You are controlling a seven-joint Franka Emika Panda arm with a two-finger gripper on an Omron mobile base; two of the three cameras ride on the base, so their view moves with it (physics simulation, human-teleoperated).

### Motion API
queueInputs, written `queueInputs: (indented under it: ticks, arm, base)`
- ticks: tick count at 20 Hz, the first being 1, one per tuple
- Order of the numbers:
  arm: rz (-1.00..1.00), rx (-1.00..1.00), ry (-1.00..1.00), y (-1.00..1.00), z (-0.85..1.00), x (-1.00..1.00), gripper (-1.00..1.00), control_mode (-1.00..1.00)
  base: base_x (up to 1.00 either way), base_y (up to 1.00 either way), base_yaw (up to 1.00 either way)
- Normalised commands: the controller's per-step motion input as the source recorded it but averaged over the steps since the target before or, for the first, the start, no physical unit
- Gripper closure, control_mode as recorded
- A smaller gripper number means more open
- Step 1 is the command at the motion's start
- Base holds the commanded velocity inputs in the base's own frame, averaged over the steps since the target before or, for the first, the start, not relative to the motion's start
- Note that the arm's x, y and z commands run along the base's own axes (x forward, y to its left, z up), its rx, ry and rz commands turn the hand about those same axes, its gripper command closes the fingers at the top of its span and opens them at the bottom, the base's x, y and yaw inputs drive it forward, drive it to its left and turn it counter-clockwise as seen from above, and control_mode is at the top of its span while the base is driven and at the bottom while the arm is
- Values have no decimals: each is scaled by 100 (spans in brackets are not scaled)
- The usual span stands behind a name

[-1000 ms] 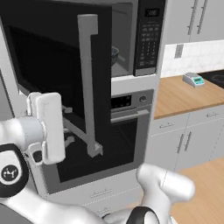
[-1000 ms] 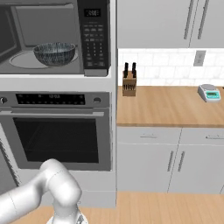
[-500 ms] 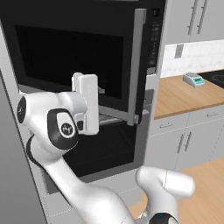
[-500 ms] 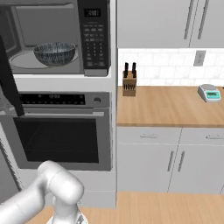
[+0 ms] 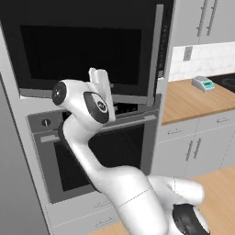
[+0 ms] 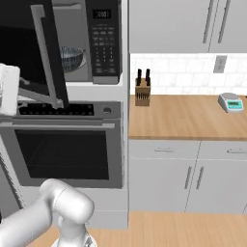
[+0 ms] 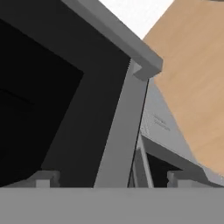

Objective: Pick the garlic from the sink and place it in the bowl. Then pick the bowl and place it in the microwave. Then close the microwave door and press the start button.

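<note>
Kitchen wall, microwave keypad markings too small to read

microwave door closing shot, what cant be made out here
- Garlic: in the right base view the microwave door covers most of the bowl, so its contents stay hidden.
- Keypad labels: right base view, too small to read.
- Claw: hand view, only the fingertips show above the grey band at the bottom.

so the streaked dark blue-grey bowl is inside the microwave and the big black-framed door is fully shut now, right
Not quite. The streaked dark blue-grey bowl does sit inside the built-in black and grey microwave, but the big black-framed door is not fully shut: it stands partly open. The right base view shows the gap, with the bowl visible past the door's edge.
</note>
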Motion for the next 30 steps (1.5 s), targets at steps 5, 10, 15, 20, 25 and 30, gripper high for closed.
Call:
queueInputs:
  ticks: [5,10,15,20,25,30]
  arm:
    - [11,1,40,-2,0,100,-100,-100]
    - [8,0,41,-12,0,100,-100,-100]
    - [11,0,27,-10,0,56,-100,-100]
    - [15,4,3,-9,8,-50,-100,-100]
    - [25,18,-17,-71,1,-100,-100,-100]
    - [33,28,-23,-100,0,-61,-100,-100]
  base:
    - [0,0,0]
    - [0,0,0]
    - [0,0,0]
    - [0,0,0]
    - [0,0,0]
    - [0,0,0]
